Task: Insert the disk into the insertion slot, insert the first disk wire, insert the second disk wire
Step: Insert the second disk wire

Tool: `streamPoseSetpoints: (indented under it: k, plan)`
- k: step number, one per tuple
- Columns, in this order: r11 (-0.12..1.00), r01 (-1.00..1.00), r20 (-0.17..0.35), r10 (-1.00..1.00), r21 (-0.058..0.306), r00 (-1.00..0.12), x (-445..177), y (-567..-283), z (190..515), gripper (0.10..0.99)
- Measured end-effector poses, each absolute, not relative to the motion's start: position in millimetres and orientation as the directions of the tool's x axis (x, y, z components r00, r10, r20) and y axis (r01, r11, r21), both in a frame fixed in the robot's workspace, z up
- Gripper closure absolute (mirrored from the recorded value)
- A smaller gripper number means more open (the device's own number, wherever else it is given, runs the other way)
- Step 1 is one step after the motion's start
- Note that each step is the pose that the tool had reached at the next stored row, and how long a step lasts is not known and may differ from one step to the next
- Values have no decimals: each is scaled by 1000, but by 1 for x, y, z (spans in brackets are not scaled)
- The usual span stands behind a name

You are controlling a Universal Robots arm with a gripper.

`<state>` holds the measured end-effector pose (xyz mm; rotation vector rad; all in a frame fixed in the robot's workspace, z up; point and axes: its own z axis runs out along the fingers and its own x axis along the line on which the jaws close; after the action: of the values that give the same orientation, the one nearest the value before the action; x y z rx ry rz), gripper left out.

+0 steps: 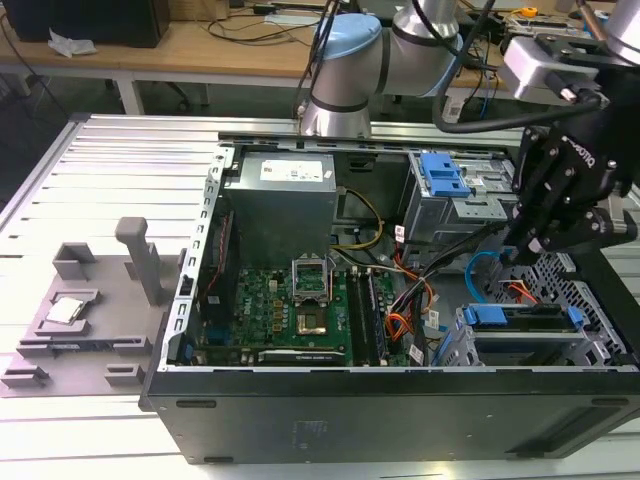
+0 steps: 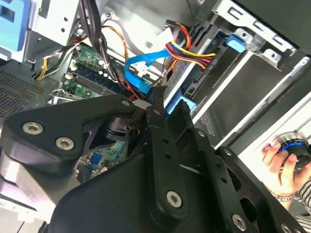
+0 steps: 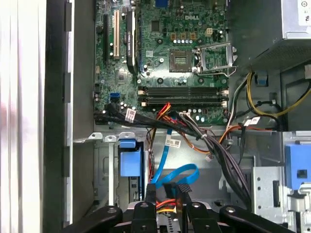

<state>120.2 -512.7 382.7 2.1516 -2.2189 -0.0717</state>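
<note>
The gripper hangs inside the open computer case, at the exterior view's right, just above the near corner where the slot is. The disk stands on edge in the slot, with its blue carrier tabs at the open side. In both wrist views the two black fingers stand with only a narrow gap between them. The blue wire curves in a loop just in front and its end comes down to the fingertips. It touches them, but I cannot tell if they really clamp its plug. A red, yellow and black bundle passes just beside the loop, toward the disk's back.
</note>
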Motion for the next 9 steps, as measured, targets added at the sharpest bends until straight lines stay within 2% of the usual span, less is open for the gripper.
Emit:
streamPoseSetpoints:
  k: [9]
  plan:
    - [-77, -995, 3, -997, 68, 78, 117, -510, 376, 784]
